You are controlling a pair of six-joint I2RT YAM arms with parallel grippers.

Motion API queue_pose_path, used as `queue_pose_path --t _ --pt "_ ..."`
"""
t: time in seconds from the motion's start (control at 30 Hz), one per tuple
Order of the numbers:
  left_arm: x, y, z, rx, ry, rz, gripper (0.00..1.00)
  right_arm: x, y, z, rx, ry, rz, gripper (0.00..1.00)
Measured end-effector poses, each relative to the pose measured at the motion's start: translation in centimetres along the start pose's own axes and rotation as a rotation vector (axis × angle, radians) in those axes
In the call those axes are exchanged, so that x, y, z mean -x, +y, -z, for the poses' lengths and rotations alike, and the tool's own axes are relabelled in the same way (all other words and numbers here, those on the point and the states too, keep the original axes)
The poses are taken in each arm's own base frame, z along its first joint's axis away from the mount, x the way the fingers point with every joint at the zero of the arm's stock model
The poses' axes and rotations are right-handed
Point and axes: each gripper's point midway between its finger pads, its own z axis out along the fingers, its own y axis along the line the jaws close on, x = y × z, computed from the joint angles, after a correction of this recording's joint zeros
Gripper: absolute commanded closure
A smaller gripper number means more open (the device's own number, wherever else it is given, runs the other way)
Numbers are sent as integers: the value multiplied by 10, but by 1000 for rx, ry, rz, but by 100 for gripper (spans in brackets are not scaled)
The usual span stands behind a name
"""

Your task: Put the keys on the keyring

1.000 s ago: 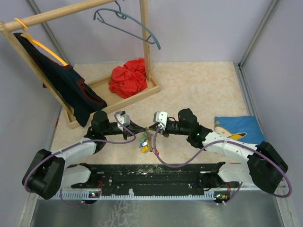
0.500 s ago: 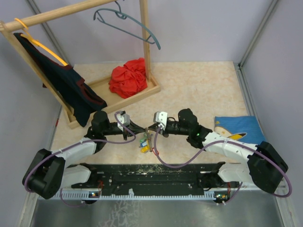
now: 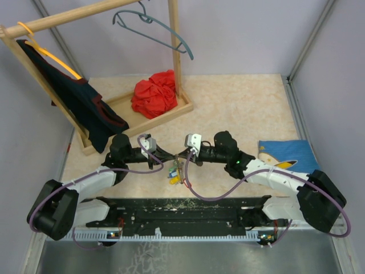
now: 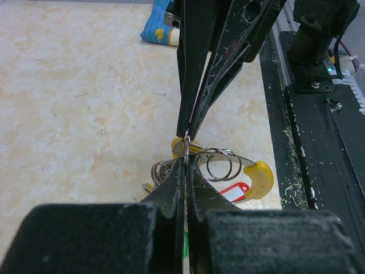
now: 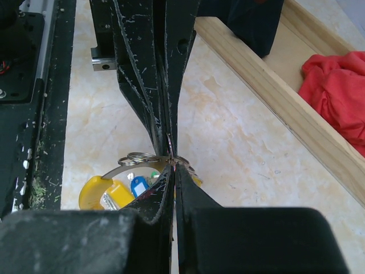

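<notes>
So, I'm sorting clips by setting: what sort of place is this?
Probably a robot lab test cell: left arm and right arm mounted on a black rail, plain grey walls, and a wooden clothes rack.

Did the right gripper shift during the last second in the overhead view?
No. The right gripper shows no visible shift: it sits at the same spot relative to the wooden rack's upright post, fingers shut.

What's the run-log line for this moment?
left gripper: shut | right gripper: shut | tips: nose to nose just above keyring | keys: bunched beneath it | grip on ring wire: held
</notes>
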Motion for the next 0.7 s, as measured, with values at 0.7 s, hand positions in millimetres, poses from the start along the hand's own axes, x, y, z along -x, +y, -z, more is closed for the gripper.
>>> queue_pose_path --t 0.7 --pt "0 0 0 -4 -2 -2 100 2 1 -3 1 -12 -55 100"
